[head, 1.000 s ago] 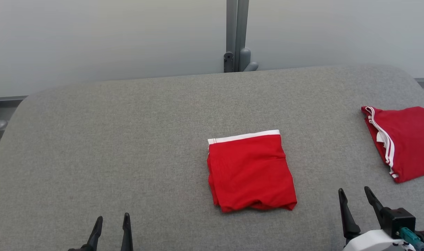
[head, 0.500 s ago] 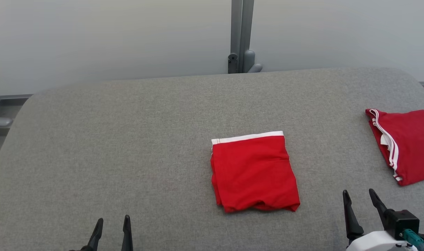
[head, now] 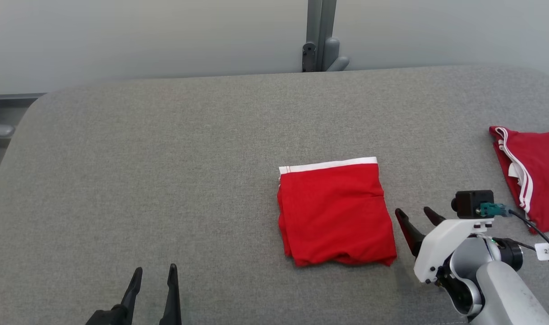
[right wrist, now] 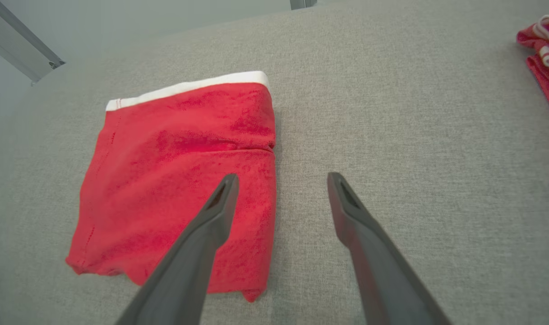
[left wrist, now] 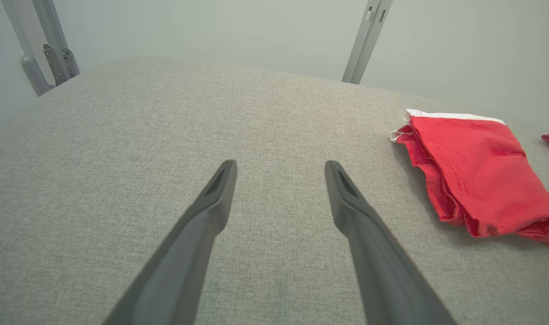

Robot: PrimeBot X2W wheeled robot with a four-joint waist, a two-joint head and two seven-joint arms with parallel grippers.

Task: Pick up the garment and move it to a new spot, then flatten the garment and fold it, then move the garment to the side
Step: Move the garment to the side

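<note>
Garment [head: 335, 212], folded and red, lies mid-table [head: 166, 158] with its white band on the far edge, just left of the right gripper [head: 412, 210], whose fingers stand apart and empty, while the left gripper [head: 155, 268], likewise spread, sits well apart.

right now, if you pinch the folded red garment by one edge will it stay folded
Probably not: the folded red garment is thin cloth with loose, rumpled layers at its near edge, so it would likely flop open. Lying so flat, it looks light. Pushed across the textured grey surface, it may bunch rather than slide.
</note>
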